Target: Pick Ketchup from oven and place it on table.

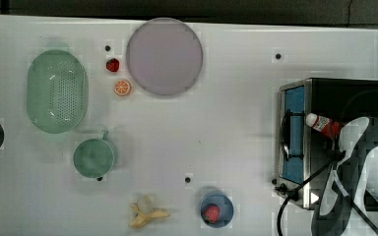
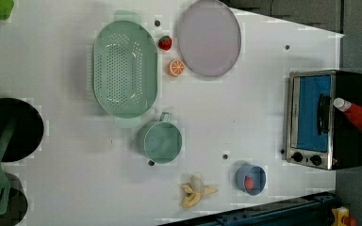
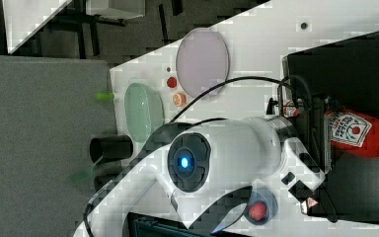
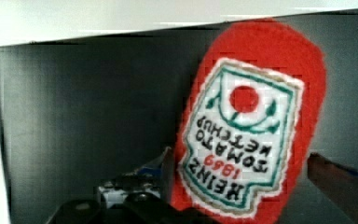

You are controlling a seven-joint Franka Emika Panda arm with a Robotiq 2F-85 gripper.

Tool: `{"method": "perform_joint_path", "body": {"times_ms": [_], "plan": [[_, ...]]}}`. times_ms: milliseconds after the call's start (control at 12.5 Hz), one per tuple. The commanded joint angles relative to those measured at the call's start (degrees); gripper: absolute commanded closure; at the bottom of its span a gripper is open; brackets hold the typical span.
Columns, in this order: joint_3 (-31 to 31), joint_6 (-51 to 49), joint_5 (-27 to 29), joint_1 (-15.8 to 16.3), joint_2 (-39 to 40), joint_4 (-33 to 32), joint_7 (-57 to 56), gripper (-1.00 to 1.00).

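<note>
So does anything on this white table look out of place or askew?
Yes: the soft red felt ketchup bottle lies on its side on top of the boxy black toaster oven, white cap poking past the front edge above the blue glass door. The peeled banana sits loose on the table.
</note>
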Motion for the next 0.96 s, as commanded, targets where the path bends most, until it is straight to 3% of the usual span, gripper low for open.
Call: {"method": "perform_joint_path", "body": {"times_ms": [80, 240, 320, 640, 960], "plan": [[0.39, 0.13, 1.29, 0.36, 0.78, 0.27, 1.14, -0.92], [0.42, 0.89, 1.45, 0.44, 0.77, -0.07, 1.15, -0.43], [0.34, 0.88, 1.45, 0.43, 0.77, 0.08, 1.15, -0.27], [0.36, 0.47, 1.06, 0.93, -0.52, 2.37, 1.14, -0.27], [0.77, -3.27, -1.54, 4.23, -5.17, 9.43, -1.47, -0.27]]}}
